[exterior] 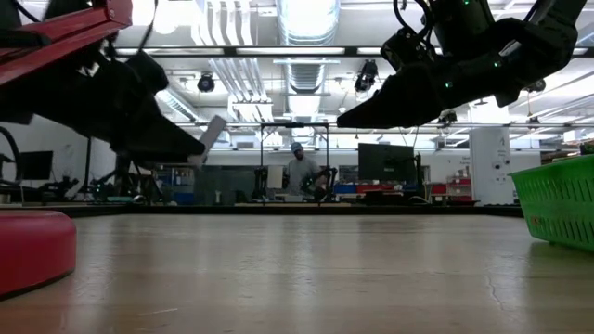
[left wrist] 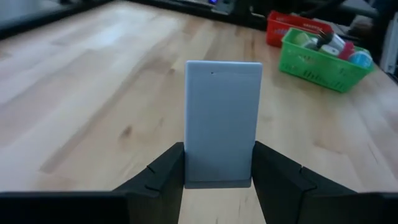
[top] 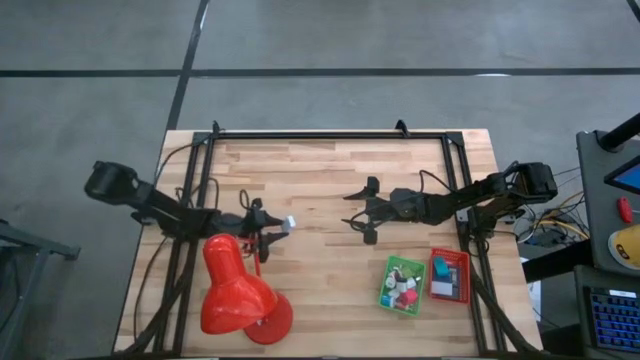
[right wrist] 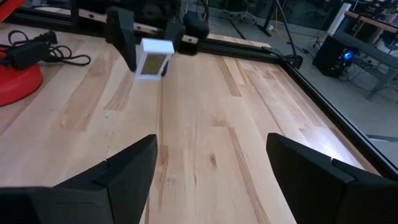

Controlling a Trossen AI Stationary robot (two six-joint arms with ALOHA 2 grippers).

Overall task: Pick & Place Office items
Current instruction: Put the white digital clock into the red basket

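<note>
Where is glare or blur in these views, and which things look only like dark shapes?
Low view: ceiling lights leave both arms dark shapes; near table blurred. Right wrist view: bright glare on table by the frame rail. Left wrist view: white block sharp, green tray soft.

place: robotics lab | evidence: ceiling ducts, monitors, workbenches, person behind table

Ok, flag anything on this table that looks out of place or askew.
The red desk lamp lies tipped on its side at the table's front left. Nothing is spilled: the small pieces sit inside the green tray and red tray.
</note>
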